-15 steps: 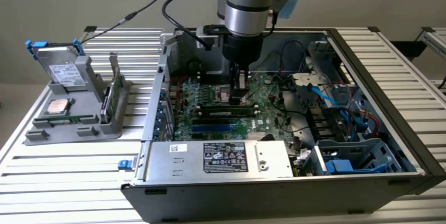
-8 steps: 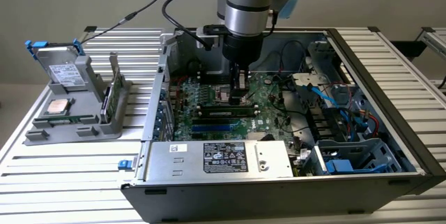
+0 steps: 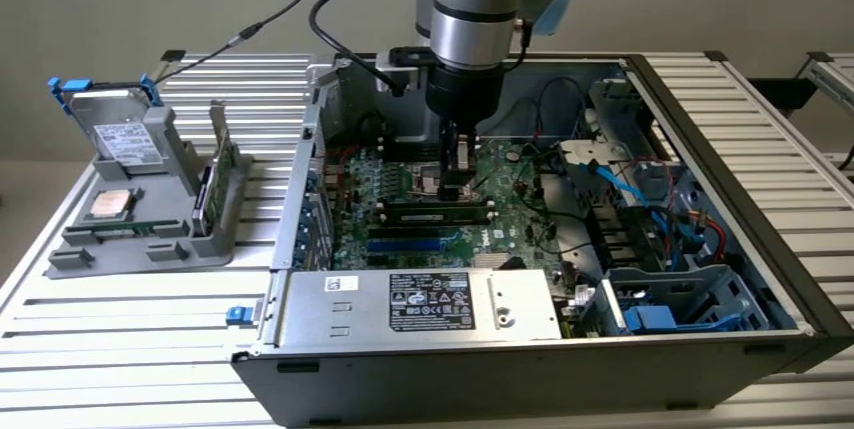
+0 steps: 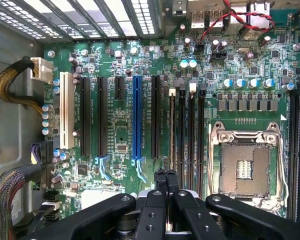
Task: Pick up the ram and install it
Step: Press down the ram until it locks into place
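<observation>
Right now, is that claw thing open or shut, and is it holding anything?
Gripper: shut, fingertips pressed together over the motherboard, nothing seen between them. A ram stick sits in a slot just below it.

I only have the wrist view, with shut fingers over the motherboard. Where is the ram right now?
Observer: In the exterior view the ram lies along a memory slot on the board, just on the camera's side of the gripper.
Operator: Is the gripper touching it?
Observer: The gripper hangs straight down close to the stick's middle. I cannot tell if they touch.
Operator: What is in the parts holder?
Observer: The grey holder outside the case, on the exterior view's left, carries a drive and a silver processor chip.
</observation>
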Available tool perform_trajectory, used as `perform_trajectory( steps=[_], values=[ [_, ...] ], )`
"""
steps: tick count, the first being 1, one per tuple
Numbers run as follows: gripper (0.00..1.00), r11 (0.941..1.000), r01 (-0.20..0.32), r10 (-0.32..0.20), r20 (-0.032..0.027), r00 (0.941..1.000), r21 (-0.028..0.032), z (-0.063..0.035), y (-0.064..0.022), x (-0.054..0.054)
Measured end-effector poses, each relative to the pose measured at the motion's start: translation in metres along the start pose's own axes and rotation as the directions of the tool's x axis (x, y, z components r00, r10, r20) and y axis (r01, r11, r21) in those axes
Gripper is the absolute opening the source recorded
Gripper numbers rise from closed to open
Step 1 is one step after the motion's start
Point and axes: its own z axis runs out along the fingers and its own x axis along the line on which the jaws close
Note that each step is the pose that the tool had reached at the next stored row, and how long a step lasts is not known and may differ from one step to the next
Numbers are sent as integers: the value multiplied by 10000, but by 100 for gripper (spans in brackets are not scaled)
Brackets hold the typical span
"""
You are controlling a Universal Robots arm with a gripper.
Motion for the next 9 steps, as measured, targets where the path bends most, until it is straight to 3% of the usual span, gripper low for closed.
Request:
perform_trajectory(
  steps=[4,9],
  values=[
    [10,9980,-629,630,31,9980,-74,1,0,0],
    [10,9896,-1427,1428,65,9897,-172,2,0,0]
  ],
)
